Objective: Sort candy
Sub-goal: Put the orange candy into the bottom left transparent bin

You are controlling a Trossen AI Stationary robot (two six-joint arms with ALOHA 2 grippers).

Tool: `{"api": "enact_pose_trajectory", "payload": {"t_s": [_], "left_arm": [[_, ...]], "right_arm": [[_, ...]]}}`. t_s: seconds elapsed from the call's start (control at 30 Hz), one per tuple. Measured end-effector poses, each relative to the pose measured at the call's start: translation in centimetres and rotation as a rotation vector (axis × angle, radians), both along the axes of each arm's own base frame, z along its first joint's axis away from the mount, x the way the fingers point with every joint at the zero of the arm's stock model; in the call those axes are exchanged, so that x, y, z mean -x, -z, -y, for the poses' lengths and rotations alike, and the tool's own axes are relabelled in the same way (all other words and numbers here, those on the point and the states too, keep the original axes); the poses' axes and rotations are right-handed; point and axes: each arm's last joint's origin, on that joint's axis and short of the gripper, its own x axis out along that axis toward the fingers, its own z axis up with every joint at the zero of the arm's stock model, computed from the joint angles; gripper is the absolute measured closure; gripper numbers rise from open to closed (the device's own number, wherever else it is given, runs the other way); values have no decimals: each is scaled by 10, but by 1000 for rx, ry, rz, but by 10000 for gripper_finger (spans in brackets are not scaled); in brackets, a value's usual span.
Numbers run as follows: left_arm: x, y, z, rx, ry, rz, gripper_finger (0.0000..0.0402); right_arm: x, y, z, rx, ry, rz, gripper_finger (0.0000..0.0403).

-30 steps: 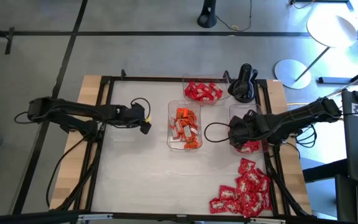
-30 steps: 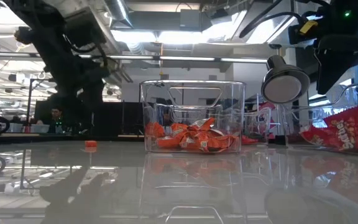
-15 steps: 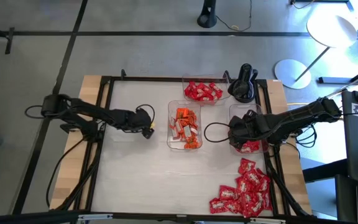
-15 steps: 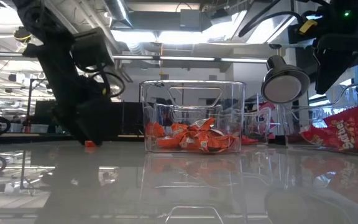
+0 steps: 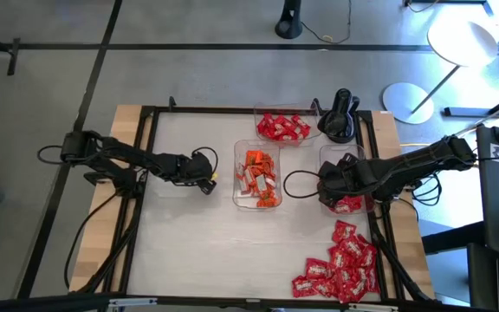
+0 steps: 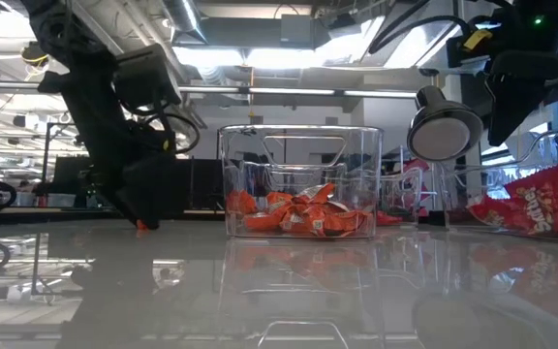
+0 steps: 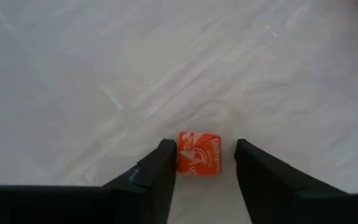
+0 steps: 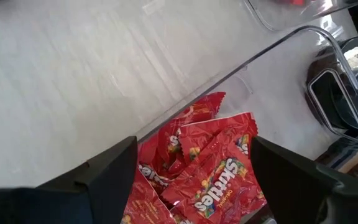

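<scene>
Jaws of the left gripper stand apart on either side of one orange candy lying on the table, not yet clamped. Right gripper jaws are spread wide above a tray of red candies.

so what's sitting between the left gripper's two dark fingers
A small square orange wrapped candy lies on the white table between the left gripper fingers, seen in the left wrist view.
</scene>
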Motion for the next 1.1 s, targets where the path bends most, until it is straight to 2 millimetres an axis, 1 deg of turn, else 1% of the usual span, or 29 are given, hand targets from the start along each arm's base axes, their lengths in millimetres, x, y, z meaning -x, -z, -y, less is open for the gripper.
{"api": "enact_pose_trajectory", "payload": {"t_s": [0.2, 0.3, 0.37, 0.53, 0.6, 0.63, 0.7, 0.77, 0.83, 0.97, 1.1], "left_arm": [[0, -1, 0, -11, 0, 10, 295], [-2, -10, 1, -6, 11, 30, 306], [-5, -25, 1, -8, 15, 71, 308], [-21, -83, 0, -74, 87, 323, 303], [-27, -104, -1, -113, 114, 452, 302], [-30, -112, -1, -136, 128, 510, 303], [-36, -121, 0, -183, 178, 582, 305], [-42, -122, 3, -216, 225, 598, 307], [-48, -118, 6, -228, 257, 596, 306], [-61, -101, 13, -225, 300, 563, 297], [-75, -87, 18, -233, 327, 578, 291]], "right_arm": [[0, 0, 0, 0, 0, 0, 95], [0, 0, 0, 1, -1, -1, 95], [0, 0, 0, 1, -1, -1, 95], [0, 0, 0, 17, -7, -1, 95], [0, 0, 0, 18, -7, -1, 95], [0, 0, 0, 18, -8, -1, 95], [0, 0, 0, 18, -9, -1, 95], [0, 0, 0, 21, -15, -2, 95], [-1, 0, 0, 28, -20, 4, 95], [-3, 0, 0, 32, -38, 16, 95], [-3, -1, 0, 37, -43, 17, 95]]}}
